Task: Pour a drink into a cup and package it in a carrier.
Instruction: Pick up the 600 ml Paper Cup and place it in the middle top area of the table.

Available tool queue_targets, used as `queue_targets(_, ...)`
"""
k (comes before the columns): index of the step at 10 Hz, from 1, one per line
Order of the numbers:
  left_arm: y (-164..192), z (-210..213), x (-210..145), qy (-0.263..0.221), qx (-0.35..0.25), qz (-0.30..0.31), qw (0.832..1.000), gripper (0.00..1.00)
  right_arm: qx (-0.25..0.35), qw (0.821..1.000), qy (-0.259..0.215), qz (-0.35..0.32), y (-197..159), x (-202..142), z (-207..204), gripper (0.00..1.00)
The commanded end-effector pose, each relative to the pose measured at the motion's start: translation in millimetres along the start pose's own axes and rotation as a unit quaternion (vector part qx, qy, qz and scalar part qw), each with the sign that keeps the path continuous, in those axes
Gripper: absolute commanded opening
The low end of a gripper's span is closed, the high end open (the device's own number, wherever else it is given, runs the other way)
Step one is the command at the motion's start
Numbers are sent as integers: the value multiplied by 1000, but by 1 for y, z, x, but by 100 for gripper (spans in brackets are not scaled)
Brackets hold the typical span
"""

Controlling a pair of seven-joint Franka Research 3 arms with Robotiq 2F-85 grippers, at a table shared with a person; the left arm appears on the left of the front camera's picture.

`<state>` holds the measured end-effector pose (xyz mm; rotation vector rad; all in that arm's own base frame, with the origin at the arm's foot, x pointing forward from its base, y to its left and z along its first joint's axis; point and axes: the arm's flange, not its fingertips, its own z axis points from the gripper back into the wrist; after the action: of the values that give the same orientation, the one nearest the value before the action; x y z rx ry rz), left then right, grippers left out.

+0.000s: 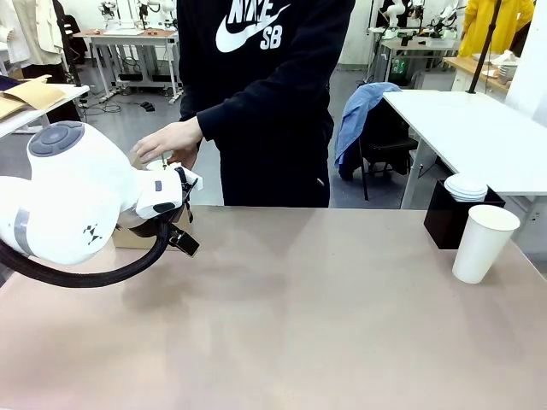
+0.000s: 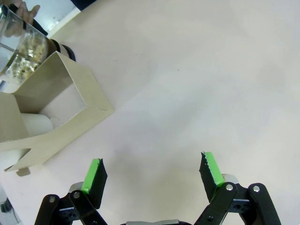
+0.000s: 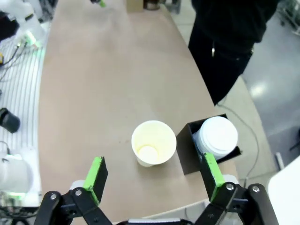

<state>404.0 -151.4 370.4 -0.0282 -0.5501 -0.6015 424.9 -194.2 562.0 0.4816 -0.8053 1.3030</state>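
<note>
Both spread wide — left gripper [image 2: 151, 163] by carrier [image 2: 70, 79], right gripper [image 3: 153, 161] above cup [image 3: 153, 139] — sweatshirt [image 1: 256, 94] reads NIKE SB.

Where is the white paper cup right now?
In the front view, the white paper cup stands upright at the right of the table, beside the black box of white lids.

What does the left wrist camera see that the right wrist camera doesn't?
Left wrist view: the cardboard carrier close up, a glass carafe beside it. Right wrist view: an empty white cup next to a black box of white lids. Both: the beige table and an open gripper with green pads, left gripper in one, right gripper in the other.
</note>
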Motion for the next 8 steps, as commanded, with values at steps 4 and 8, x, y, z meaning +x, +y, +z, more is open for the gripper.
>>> queue_targets(4, 0, 0, 0, 0, 0, 0, 1000, 100, 0, 999, -29, 15, 2, -30, -11, 100)
queue_targets(8, 0, 0, 0, 0, 0, 0, 1000, 100, -47, 993, -106, -21, -10, -66, -27, 100)
